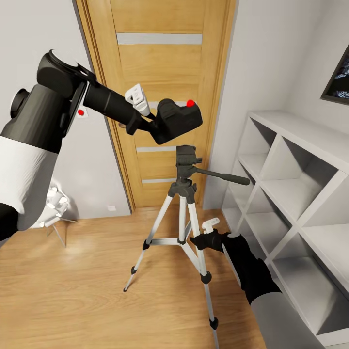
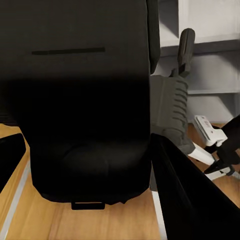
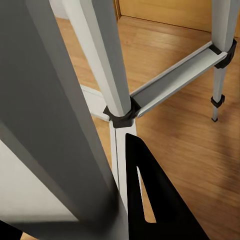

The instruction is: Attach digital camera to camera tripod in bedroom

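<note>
Holding digital camera (image 1: 177, 119) above camera tripod (image 1: 185, 167) head for mounting | left gripper (image 1: 150, 118) fingers clamped on it | right gripper (image 1: 206, 237) fingers closed around a leg, likely steadying.

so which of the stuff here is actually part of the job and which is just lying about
Part of the job:
- digital camera, held in the left hand
- camera tripod
- right hand, low by a tripod leg

Just lying about:
- white cube shelf
- oak door
- small white lamp
- framed picture

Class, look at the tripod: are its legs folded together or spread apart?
Spread. The tripod stands upright on the floor, its three legs splayed outward and linked by braces.
</note>
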Robot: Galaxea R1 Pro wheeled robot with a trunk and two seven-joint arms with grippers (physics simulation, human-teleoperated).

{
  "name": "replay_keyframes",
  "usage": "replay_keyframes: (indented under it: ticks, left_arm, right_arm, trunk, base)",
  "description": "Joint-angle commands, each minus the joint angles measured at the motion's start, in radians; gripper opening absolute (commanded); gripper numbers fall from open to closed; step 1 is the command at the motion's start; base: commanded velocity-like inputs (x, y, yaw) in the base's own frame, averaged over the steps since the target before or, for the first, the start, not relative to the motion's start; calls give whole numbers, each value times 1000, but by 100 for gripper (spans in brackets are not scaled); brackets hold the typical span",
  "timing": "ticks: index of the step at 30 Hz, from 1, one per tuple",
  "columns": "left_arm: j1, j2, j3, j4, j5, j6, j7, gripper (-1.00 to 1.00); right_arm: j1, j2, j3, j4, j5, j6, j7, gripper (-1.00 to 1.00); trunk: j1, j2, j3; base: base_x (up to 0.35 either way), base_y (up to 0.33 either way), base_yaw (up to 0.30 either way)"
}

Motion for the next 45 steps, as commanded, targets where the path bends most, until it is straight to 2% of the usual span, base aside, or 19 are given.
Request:
replay_keyframes:
  ticks: [1,6,17,27,32,45]
  left_arm:
    - [-1,0,-2,0,-8,6,-8,-100]
    - [-1,-2,-8,3,-8,2,-3,-100]
    - [-1,-27,-20,29,-12,-7,3,-100]
    - [-1,-38,-102,45,-13,-8,5,-100]
    - [-1,-39,-118,56,-16,-8,5,-100]
    - [-1,-39,-117,61,-12,-19,26,-100]
  right_arm:
    - [-1,0,-2,43,40,2,9,-100]
    - [-1,0,-2,44,40,2,9,-100]
    - [-1,1,0,43,40,2,9,-100]
    - [-1,0,1,43,40,2,9,-100]
    - [-1,0,1,43,40,2,9,-100]
    - [-1,0,1,43,40,2,9,-100]
  trunk:
    - [1,-2,-2]
    - [1,-2,-2]
    - [1,-2,-2]
    - [1,-2,-2]
    - [1,-2,-2]
    - [1,-2,-2]
  base:
    - [0,0,0]
    - [0,0,0]
    - [0,0,0]
    - [0,0,0]
    - [0,0,0]
    - [0,0,0]
